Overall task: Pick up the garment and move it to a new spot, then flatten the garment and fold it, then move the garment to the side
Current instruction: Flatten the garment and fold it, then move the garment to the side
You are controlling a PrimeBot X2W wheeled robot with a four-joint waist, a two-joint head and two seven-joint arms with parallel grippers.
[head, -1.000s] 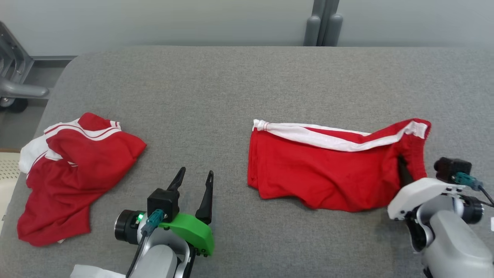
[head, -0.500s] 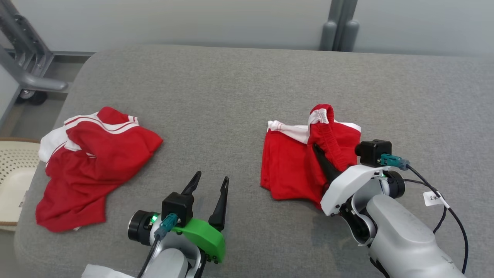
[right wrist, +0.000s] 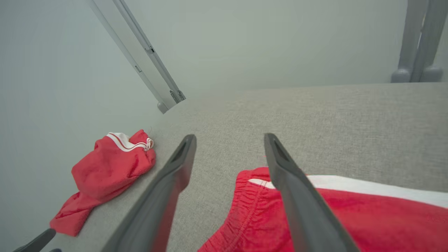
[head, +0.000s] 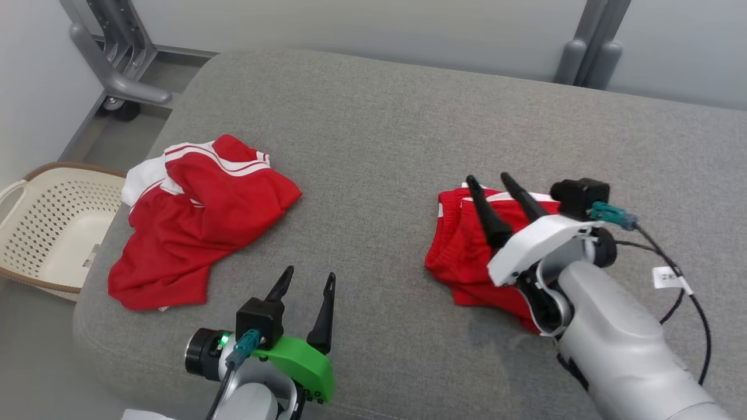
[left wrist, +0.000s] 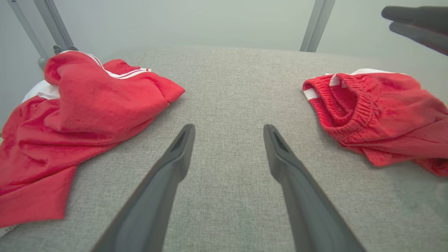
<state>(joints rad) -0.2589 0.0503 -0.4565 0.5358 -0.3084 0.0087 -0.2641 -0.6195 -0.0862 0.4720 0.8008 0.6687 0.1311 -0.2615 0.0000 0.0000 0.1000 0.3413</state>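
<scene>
Left gripper (head: 310, 272) and right gripper (head: 487, 177) were both spread wide and empty over the grey cushion (head: 373, 128).
Off the cushion's left edge sat a cream perforated basket (head: 35, 216). On the cushion's left part lay the garment (head: 204, 227), crumpled, its white sleeve toward the basket. The left gripper hung at the cushion's near edge over bare fabric. On the cushion's right part lay bundled red shorts (head: 461, 256), with the right gripper above them.
</scene>
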